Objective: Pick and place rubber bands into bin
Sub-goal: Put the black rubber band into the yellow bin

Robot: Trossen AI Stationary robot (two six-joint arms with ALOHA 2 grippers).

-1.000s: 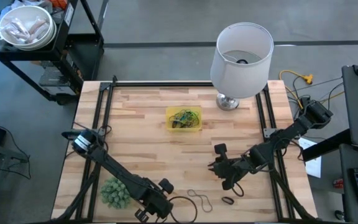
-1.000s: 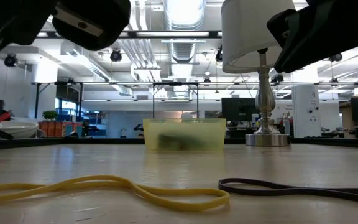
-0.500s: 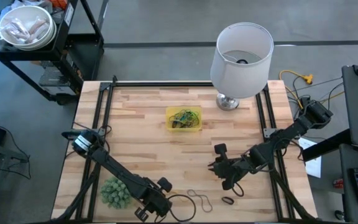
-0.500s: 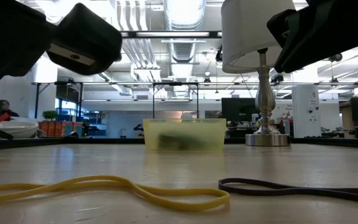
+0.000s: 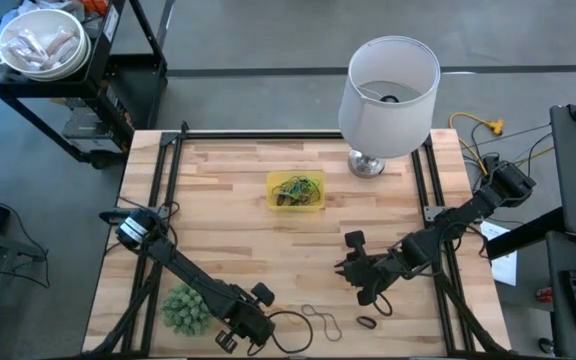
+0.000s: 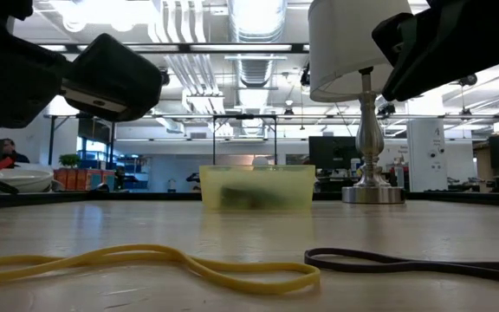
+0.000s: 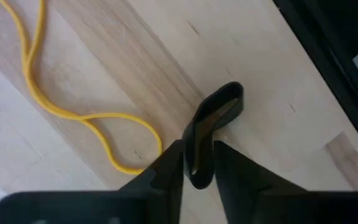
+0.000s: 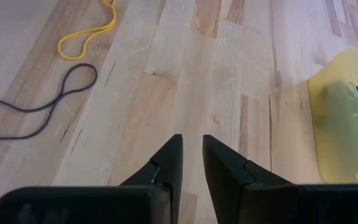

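Left gripper (image 7: 197, 163) is closing on a small black rubber band (image 7: 213, 127), a move only its wrist view shows.

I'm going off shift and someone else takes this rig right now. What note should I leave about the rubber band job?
Left pincer: low at the table's near edge, over a small black band. It is closing on that band.
Right pincer: slightly open, empty, above bare wood mid-table, right of centre.
Bin: toward the far side, beside the lamp base.
Done: a tangle of bands lies in the bin.
Left: the yellow band, a long thin dark band and the small black one are on the wood near the front edge.
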